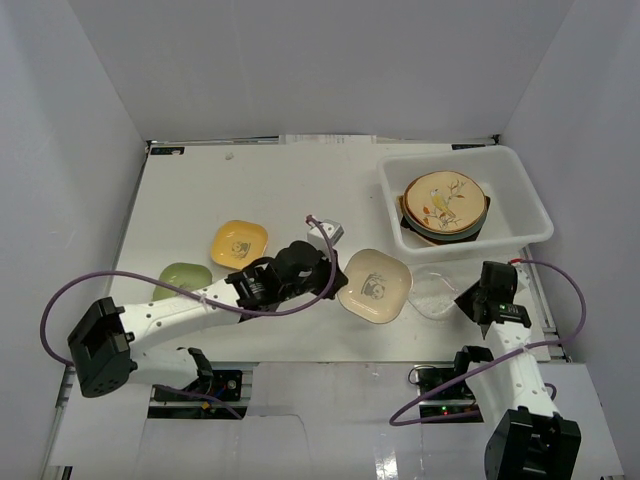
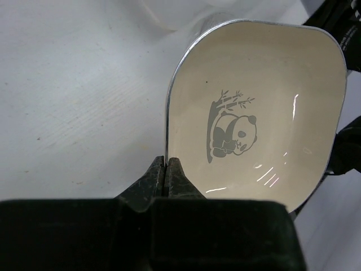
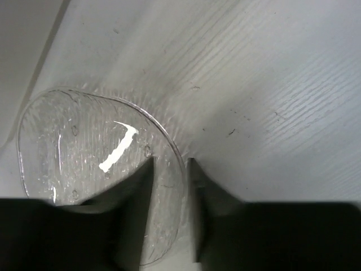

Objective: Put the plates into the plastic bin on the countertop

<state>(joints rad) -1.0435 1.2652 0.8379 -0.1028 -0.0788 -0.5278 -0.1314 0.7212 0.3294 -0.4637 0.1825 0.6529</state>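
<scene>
My left gripper [image 1: 335, 283] [image 2: 166, 164] is shut on the near rim of the panda-printed cream plate [image 1: 376, 284] [image 2: 254, 113], which sits tilted over the countertop [image 1: 270, 190]. My right gripper [image 1: 463, 299] [image 3: 171, 165] is open. Its jaws stand one on each side of the clear glass plate's [image 1: 432, 292] [image 3: 84, 147] rim, and the plate lies on the table. The plastic bin [image 1: 520, 205] stands at the back right. It holds a stack of plates with the bird-painted tan plate [image 1: 443, 202] on top. A yellow plate [image 1: 238, 243] and a green plate [image 1: 182, 278] lie at the left.
White walls close in the table on three sides. The left arm's purple cable [image 1: 60, 300] loops out past the table's left edge. The right arm's cable [image 1: 570, 290] loops near the bin's front right corner.
</scene>
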